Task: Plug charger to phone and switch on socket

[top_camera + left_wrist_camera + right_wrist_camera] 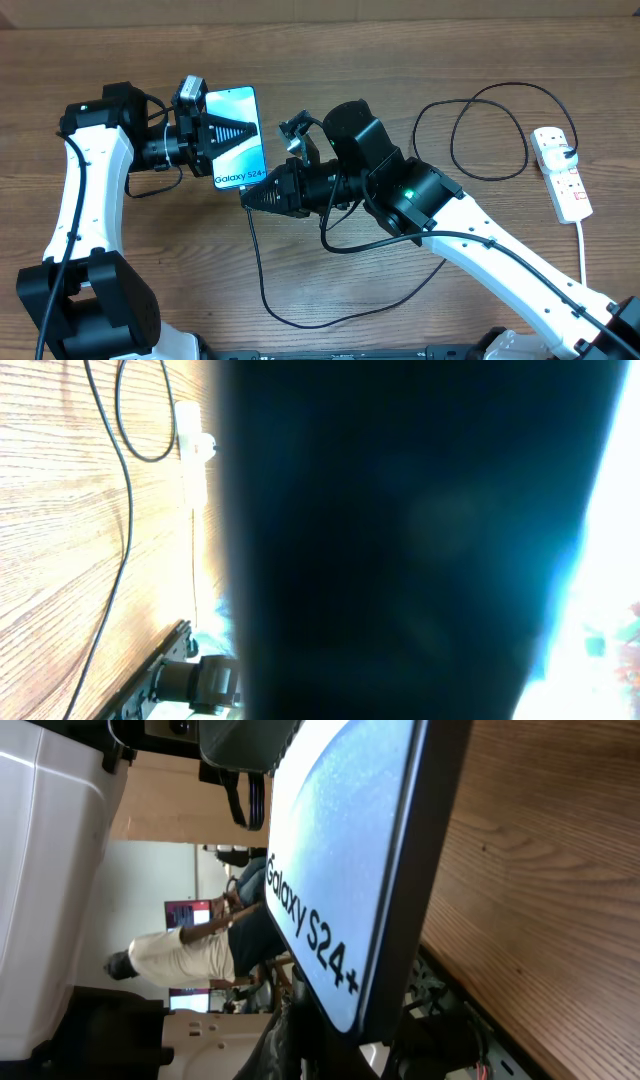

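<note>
Overhead: left pincer clamped on phone, held above worktop, right pincer closed on charger at phone's bottom edge, socket far right.

Setting: we read this as a robotics lab bench inside a shared, office-like room.

Basis, overhead view: two white-and-black robot arms, the left arm and the right arm, stand at the near edge of a wood-grain worktop. Black cabling runs along their links. A white power strip with red switches lies on the worktop, which is backed by a plain beige panel.

Basis, right wrist view, background: a pale wall, a person in a light top whose posture we cannot tell, and a lit monitor showing reddish content just beside them.
</note>
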You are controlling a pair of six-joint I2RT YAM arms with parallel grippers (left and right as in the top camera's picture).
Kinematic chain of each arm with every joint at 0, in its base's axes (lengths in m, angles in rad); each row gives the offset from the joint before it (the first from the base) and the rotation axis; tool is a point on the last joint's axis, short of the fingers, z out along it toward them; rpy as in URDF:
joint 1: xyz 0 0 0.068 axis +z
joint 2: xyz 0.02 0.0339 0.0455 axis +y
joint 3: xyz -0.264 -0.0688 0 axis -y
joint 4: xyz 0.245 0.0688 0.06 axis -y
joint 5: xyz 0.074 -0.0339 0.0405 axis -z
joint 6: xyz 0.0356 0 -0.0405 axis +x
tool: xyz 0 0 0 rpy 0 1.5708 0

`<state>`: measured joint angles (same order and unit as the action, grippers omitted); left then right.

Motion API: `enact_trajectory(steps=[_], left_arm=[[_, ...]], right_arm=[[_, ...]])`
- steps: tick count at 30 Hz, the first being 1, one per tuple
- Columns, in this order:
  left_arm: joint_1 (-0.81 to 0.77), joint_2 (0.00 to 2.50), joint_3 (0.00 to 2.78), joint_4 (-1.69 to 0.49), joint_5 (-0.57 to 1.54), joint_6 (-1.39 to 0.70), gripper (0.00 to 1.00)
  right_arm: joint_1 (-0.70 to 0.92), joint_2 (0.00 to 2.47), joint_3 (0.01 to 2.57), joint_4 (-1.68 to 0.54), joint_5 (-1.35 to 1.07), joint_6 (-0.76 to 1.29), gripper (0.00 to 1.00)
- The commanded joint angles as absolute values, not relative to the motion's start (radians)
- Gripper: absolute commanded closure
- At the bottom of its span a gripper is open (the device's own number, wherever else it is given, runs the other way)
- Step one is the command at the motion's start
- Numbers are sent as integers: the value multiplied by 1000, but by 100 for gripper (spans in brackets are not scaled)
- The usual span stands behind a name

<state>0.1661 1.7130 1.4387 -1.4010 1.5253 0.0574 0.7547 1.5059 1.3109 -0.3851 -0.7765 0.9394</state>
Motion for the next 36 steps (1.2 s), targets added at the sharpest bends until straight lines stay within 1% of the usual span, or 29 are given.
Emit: enact_trajectory(steps=[1, 8, 18, 29, 30, 31, 32, 33, 35, 36], left_arm=[[162, 1700, 1443, -1413, 1534, 57, 96], [149, 1700, 1443, -1421, 1482, 60, 96], [92, 1700, 1443, -1428, 1477, 67, 96], [91, 1700, 1443, -1444, 1407, 68, 96], [91, 1700, 1443, -1443, 1406, 68, 96], [91, 1700, 1443, -1443, 1406, 68, 96], [91, 1700, 1443, -1443, 1406, 68, 96], [91, 1700, 1443, -1441, 1406, 68, 96], [91, 1700, 1443, -1436, 1406, 68, 96], [91, 1700, 1443, -1432, 1406, 68, 96]], right_arm=[[734, 1488, 1330, -368, -629, 935, 96], [733, 1488, 1330, -350, -627, 912, 96], [733, 1488, 1330, -327, -603, 913, 96], [710, 1488, 1330, -327, -603, 913, 96], [707, 1488, 1330, -328, -603, 913, 89], [705, 1488, 1330, -328, -603, 913, 72], [704, 1488, 1330, -330, -603, 912, 48], [704, 1488, 1330, -337, -603, 909, 37], [704, 1488, 1330, -350, -603, 907, 32], [704, 1488, 1330, -356, -603, 898, 25]])
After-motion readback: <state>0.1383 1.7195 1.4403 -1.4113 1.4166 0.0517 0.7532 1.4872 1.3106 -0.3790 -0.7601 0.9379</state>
